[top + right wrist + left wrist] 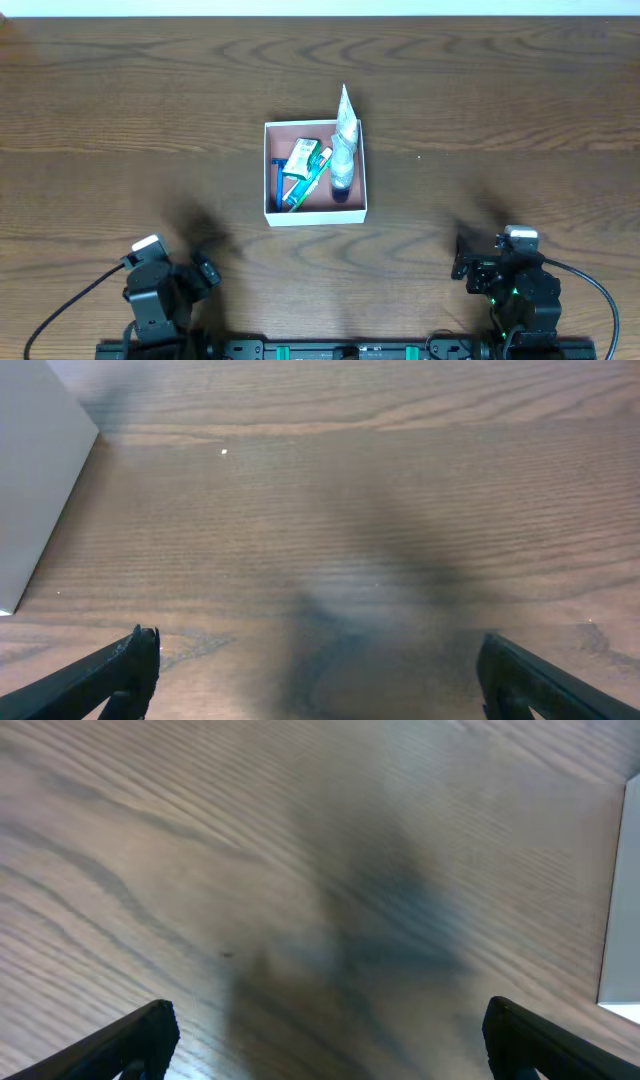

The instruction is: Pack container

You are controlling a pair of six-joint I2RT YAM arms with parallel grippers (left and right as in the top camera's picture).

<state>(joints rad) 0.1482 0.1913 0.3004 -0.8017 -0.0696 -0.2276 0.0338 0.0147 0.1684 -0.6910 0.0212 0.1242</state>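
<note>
The container [272, 165], a shallow square box with white walls and a reddish-pink floor, sits at the table's middle. In it lie a green box [301, 157], a blue razor [278, 181], a green and white tube [309, 183] and a white tube [344, 140] that sticks out over the far wall. My left gripper [207, 270] is open and empty near the front left. My right gripper [459, 258] is open and empty near the front right. The container's wall shows at the edge of the left wrist view [622, 900] and of the right wrist view [35, 490].
The wooden table [520, 120] lies bare around the box. The arm bases [340, 350] stand along the front edge. A small white speck [224, 452] lies on the wood right of the box.
</note>
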